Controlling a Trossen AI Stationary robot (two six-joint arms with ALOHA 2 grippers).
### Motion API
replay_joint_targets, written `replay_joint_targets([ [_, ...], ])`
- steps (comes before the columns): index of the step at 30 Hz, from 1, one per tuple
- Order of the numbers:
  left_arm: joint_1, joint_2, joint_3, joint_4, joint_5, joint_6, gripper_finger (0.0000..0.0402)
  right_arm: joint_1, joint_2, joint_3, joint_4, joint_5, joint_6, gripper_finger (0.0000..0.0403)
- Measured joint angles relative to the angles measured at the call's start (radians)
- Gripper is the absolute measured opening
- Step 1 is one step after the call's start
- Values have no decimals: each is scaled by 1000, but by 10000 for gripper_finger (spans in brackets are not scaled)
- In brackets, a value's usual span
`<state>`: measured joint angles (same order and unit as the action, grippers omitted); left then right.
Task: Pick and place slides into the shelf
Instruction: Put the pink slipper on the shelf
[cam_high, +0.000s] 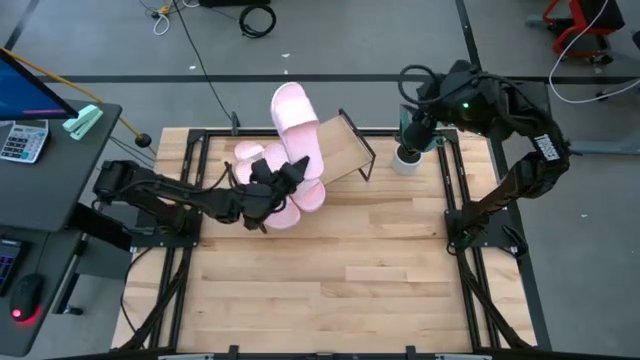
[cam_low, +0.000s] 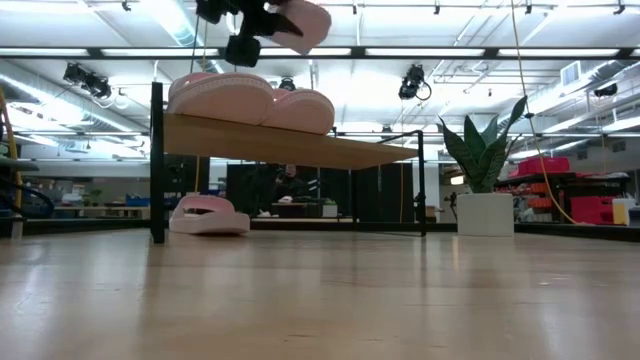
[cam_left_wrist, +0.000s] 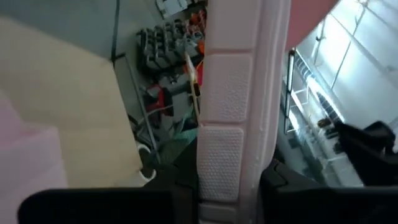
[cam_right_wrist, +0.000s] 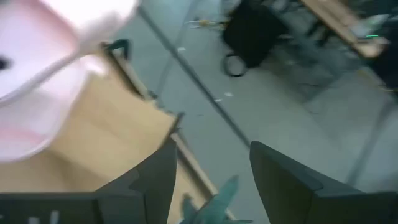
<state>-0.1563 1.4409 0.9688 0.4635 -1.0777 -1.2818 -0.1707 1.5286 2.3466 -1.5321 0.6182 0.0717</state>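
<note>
My left gripper (cam_high: 283, 172) is shut on one pale pink slide (cam_high: 293, 115), held high above the shelf (cam_high: 340, 150); the low view shows this slide (cam_low: 300, 22) at the top of the picture. The shelf's slanted board (cam_low: 300, 145) carries two slides (cam_low: 220, 95) (cam_low: 300, 108). Another slide (cam_low: 208, 215) lies on the tabletop under the shelf's raised end. My right gripper (cam_right_wrist: 211, 168) hangs open, with nothing between its fingers, high over the table's far right, beyond the shelf's right end. My left gripper pinches the slide between its two fingers at the slide's near end (cam_high: 290, 158). In the wrist view the slide's pale textured edge (cam_left_wrist: 227, 155) runs out between the fingers. The fingers point about level toward the far side. The slide is lifted clear, its free end toward the far edge.
A white pot with a green plant (cam_low: 485, 215) stands on the table at the far right (cam_high: 405, 160), under my right gripper. Black frame rails (cam_high: 455, 200) run along the table's sides. The near half of the tabletop (cam_high: 330, 290) is bare wood.
</note>
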Motion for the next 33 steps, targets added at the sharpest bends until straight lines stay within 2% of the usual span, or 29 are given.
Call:
replay_joint_targets([
  [3,-11,1,0,0,-1,-87,75,0,-2,0,-11,-133,-57,209],
  [6,-27,1,0,33,-38,-108,75,-8,12,0,-20,-252,-61,210],
  [9,-42,1,1,107,-110,-70,75,-43,31,-7,-27,-283,-64,210],
  [13,-64,1,21,130,-216,-23,76,-94,34,-74,34,-300,-148,207],
  [17,-73,28,90,132,-243,64,75,-107,33,-154,44,-502,-307,199],
  [20,-71,71,155,128,-248,114,75,-76,31,-215,45,-665,-418,189],
  [22,-65,97,186,126,-261,144,75,-35,26,-248,54,-715,-464,179],
  [26,-42,145,216,122,-265,110,76,76,19,-272,82,-702,-569,158],
  [33,-23,178,218,121,-235,-21,75,271,27,-276,209,-430,-819,137],
])
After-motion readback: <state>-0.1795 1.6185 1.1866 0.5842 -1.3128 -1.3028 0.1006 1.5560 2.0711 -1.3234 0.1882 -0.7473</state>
